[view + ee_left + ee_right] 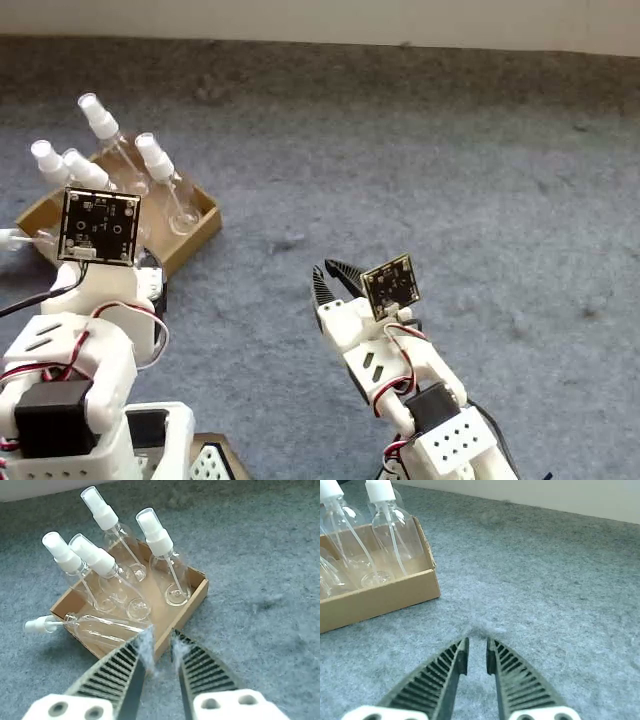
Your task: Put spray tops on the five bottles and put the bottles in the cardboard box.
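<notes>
The cardboard box (200, 228) sits on the grey carpet at the left and holds several clear bottles with white spray tops (168, 183). In the left wrist view most bottles stand upright (169, 572), and one bottle (102, 627) lies on its side with its spray top poking over the box rim (194, 599). My left gripper (160, 636) hovers just above the box's near edge, open a little, with nothing between its fingers. My right gripper (332, 278) is over bare carpet right of the box, slightly open and empty (477, 652). The box wall (380, 597) and several bottles (395, 537) show beyond it.
Grey carpet covers the whole table, and a pale wall edge (400, 20) runs along the back. The left arm's camera board (100, 227) hangs over the box's near side. Open carpet stretches to the right and behind the right arm (400, 360).
</notes>
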Robot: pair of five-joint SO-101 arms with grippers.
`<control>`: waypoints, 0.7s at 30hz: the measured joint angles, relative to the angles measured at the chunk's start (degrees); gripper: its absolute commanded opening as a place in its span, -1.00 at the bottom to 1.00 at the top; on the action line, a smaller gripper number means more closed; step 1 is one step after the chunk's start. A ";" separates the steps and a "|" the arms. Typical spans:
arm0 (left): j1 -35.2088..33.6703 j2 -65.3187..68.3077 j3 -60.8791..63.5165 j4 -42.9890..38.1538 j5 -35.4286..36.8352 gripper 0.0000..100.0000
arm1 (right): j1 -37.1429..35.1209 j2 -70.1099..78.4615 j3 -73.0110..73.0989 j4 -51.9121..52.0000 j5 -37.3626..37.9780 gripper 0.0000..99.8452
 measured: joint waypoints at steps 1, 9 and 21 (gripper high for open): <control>0.00 -0.09 0.00 0.18 0.00 -0.99 | 0.00 0.00 0.00 0.00 0.00 -0.88; 0.00 -10.11 -0.09 1.05 0.00 -0.99 | 0.00 0.00 0.00 0.00 0.00 -0.88; 0.09 -17.85 10.11 1.23 -2.55 -0.99 | 0.00 0.00 0.00 0.00 0.00 -0.88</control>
